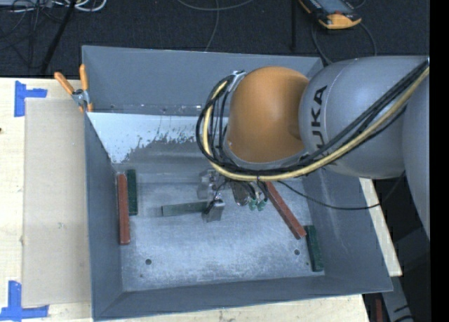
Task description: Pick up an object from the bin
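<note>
The gripper point(215, 201) hung low over the middle of the floor of the grey metal bin point(210, 271), tucked beneath the arm's rounded orange cover point(266, 113). How wide it stood could not be told, for the cover and the looped black and yellow cables point(210, 146) hid most of it. Its tip was at the right end of a dark grey flat narrow bar point(181, 209). The bar lay flat on the bin floor and stretched leftward from there, nearly level across the view. Whether the gripper touched that end or only hovered just over it could not be told.

Just to the right of the gripper a long reddish-brown stick point(286, 210) ran slantwise down and to the right, its upper end hidden under the wrist. Past its lower end a short dark green strip point(313, 247) lay along the foot of the right wall. Well apart, by the left wall, a second reddish-brown stick point(123, 210) lay lengthwise, with another dark green strip point(132, 193) just beside its upper half.

The arm reached in from the right. Its large grey joint housing point(365, 124) hung over the bin's right side, and the wrist was bent downward toward the floor.
</note>
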`<state>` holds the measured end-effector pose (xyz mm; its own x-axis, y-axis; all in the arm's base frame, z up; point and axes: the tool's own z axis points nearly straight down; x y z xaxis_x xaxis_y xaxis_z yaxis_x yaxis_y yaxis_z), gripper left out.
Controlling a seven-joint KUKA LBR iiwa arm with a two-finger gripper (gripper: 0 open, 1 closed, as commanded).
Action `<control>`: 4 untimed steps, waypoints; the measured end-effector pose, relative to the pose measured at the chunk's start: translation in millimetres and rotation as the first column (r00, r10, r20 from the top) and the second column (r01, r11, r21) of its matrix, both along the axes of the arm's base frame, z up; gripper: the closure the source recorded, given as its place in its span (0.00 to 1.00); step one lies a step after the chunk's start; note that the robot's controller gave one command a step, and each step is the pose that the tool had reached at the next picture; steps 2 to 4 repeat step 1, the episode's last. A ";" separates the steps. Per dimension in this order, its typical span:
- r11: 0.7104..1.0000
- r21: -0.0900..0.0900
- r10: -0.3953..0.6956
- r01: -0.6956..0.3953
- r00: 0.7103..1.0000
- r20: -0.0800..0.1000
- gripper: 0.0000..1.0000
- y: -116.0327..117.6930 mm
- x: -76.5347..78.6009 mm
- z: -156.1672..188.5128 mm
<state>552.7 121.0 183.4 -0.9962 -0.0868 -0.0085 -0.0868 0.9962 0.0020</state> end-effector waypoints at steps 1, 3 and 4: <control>1.000 -0.001 0.006 -0.006 1.000 -0.002 1.00 -9.1 -10.5 64.5; 1.000 -0.001 0.006 -0.006 1.000 -0.002 1.00 -9.1 -10.5 64.5; 1.000 -0.001 0.006 -0.006 1.000 -0.002 1.00 -9.1 -10.5 64.5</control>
